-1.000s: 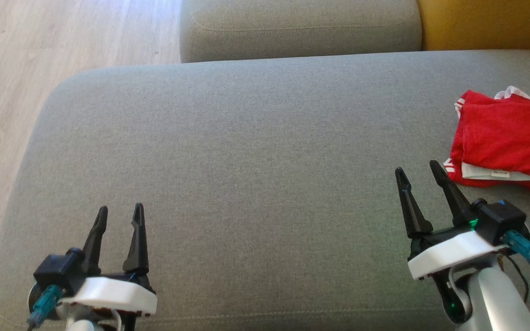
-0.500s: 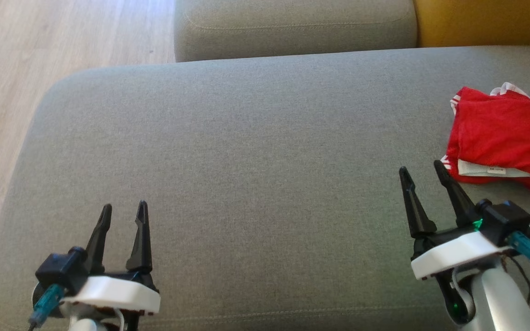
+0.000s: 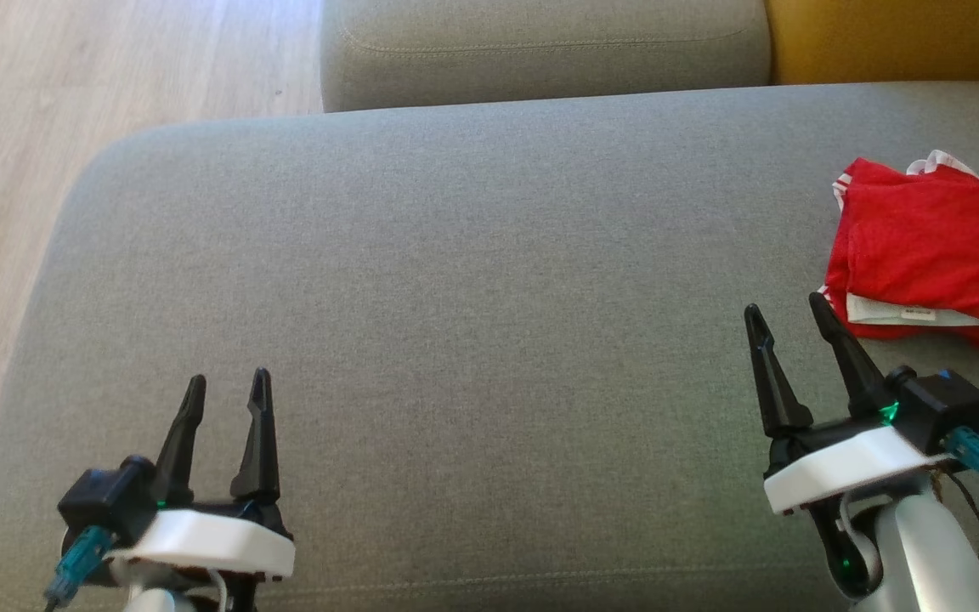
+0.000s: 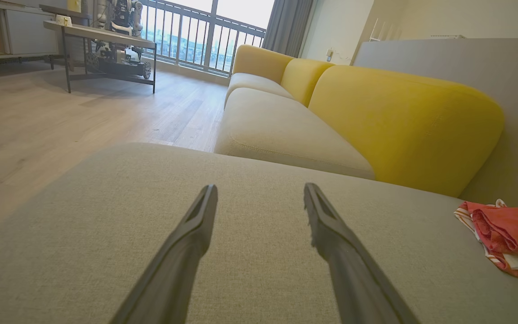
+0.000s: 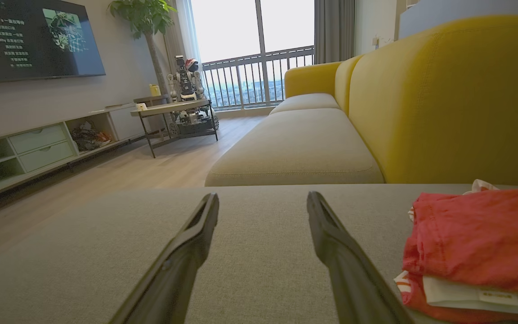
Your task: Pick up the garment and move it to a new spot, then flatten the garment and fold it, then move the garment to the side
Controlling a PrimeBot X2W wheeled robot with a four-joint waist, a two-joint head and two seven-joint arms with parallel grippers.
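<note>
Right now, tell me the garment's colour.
The garment is red with white trim; the right wrist view shows it best.

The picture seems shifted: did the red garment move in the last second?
No. The red garment lies just as far from the yellow cushion as before; the camera itself shifted.

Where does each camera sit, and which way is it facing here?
Head view: above, looking down on the gray cushion; left tool and right tool, both open, at the bottom.
Left wrist view: low over the cushion, facing the balcony railing; its own two fingers rise from below.
Right wrist view: low, facing likewise, television at left; its own fingers.
Both wrist views share the yellow sofa back and the red garment at right.
</note>
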